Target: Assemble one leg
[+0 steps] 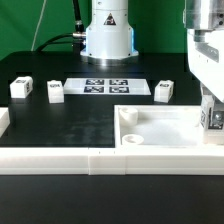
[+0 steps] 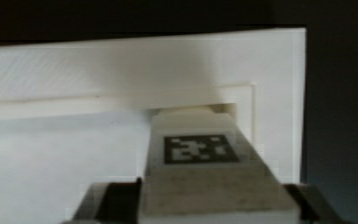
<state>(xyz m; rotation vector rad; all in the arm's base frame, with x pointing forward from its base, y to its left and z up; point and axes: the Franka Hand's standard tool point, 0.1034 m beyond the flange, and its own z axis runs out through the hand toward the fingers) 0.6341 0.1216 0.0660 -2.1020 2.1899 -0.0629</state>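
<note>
My gripper [image 1: 211, 104] hangs at the exterior view's right edge, opening around a leg [image 1: 213, 116], a small white block with a black-and-white tag. The leg is upright over the right corner of the large flat white panel [image 1: 160, 128]. In the wrist view the leg [image 2: 201, 160] fills the space between my dark fingers [image 2: 123, 198], and its far end points at the panel's corner recess [image 2: 208, 101]. Whether the leg touches the panel I cannot tell. Three more legs lie on the black table: two at the left [image 1: 19, 88] [image 1: 54, 91] and one near the middle right [image 1: 165, 90].
The marker board [image 1: 106, 87] lies flat in front of the robot base [image 1: 107, 35]. A long white rail [image 1: 90, 160] runs along the table's front edge, with a short white piece [image 1: 4, 122] at the far left.
</note>
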